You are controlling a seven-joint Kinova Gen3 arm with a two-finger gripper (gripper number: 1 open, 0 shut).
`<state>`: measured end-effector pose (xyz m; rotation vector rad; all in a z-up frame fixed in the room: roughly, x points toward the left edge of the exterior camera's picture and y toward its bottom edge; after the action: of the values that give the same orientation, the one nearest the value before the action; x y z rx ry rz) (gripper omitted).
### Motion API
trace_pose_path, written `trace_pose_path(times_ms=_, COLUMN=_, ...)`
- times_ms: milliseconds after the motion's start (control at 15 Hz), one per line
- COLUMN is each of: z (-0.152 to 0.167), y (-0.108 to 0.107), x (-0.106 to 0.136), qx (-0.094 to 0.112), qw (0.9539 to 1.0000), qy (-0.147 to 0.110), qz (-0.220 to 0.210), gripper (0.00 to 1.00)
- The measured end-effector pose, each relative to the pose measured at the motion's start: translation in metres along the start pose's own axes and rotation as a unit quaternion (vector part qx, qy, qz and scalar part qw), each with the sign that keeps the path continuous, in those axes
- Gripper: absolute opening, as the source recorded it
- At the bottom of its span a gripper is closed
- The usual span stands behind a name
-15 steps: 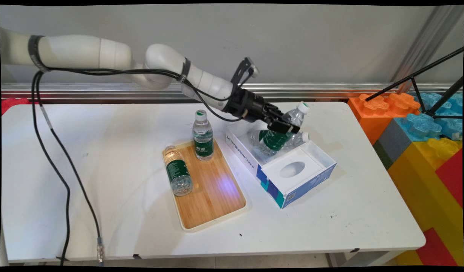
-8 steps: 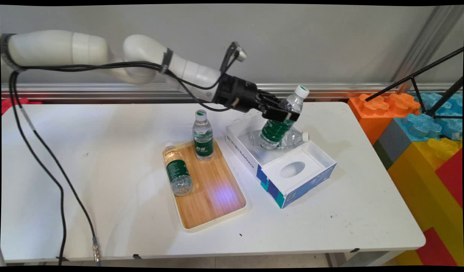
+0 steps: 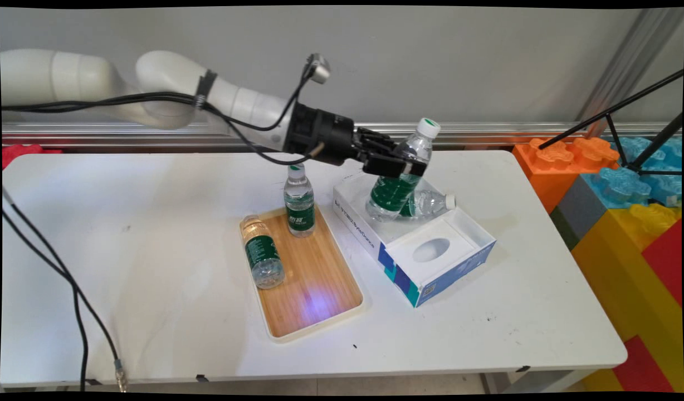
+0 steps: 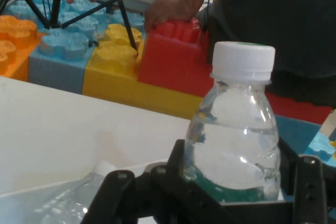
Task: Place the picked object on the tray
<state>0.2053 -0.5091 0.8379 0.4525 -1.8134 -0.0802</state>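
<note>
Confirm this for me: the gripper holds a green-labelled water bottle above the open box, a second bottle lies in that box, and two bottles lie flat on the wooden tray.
One detail is wrong. On the wooden tray, only one bottle lies flat; the other bottle stands upright, as the main view shows. The gripper does hold a green-labelled bottle above the open box, with a second bottle lying inside.

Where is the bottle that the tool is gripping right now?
In the main view, the gripped bottle hangs tilted in the tool over the open box, right of the tray, above another bottle.
</note>
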Motion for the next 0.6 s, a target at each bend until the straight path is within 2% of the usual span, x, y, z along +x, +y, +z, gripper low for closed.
trace_pose_path(times_ms=267, z=-0.024, y=0.018, x=-0.009, qx=-0.011, qw=0.9999, qy=0.009, qz=-0.001, gripper=0.0)
trace_pose_path(times_ms=600, z=-0.054, y=0.038, x=-0.027, qx=-0.021, qw=0.9997, qy=0.009, qz=0.004, gripper=0.0)
